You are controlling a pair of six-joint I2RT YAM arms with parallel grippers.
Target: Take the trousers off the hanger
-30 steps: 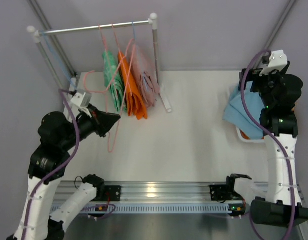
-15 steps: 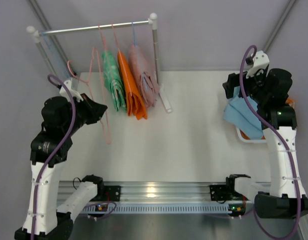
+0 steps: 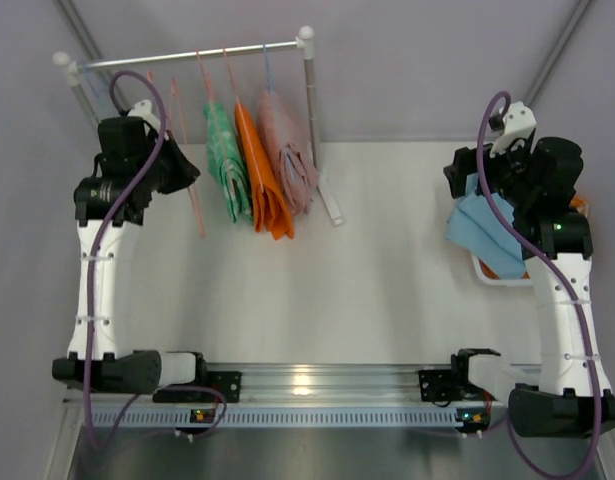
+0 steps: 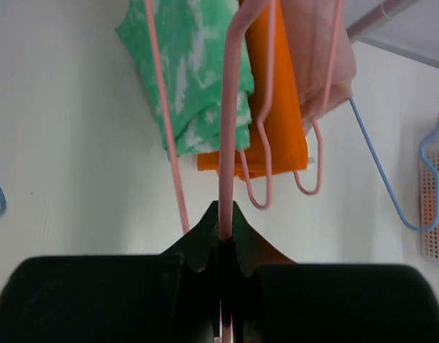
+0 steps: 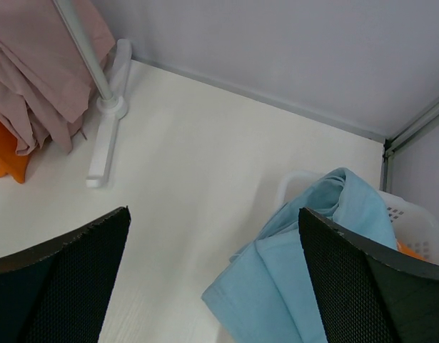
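My left gripper (image 3: 180, 172) is shut on an empty pink hanger (image 3: 194, 205) and holds it up near the left end of the rail (image 3: 177, 57). In the left wrist view the jaws (image 4: 225, 214) pinch the pink hanger's wire (image 4: 226, 136). Folded orange trousers (image 3: 263, 178) hang on the rail between a green cloth (image 3: 225, 160) and a pink cloth (image 3: 290, 150). Light blue trousers (image 3: 480, 232) lie draped over a white basket (image 3: 490, 275) at the right. My right gripper (image 3: 465, 176) is open and empty just above them; the trousers also show in the right wrist view (image 5: 312, 279).
The rack's right post (image 3: 309, 90) and its foot (image 5: 103, 139) stand at the back middle. A blue hanger (image 4: 385, 179) hangs beside the pink cloth (image 4: 315, 50). A bit of orange cloth (image 5: 412, 250) shows inside the basket (image 5: 408, 214). Grey walls close the back and sides.
My left arm has dipped slightly and swung back-left, carrying the empty pink hanger from over the table toward the rail's left end. The right gripper has shifted slightly left over the blue trousers.
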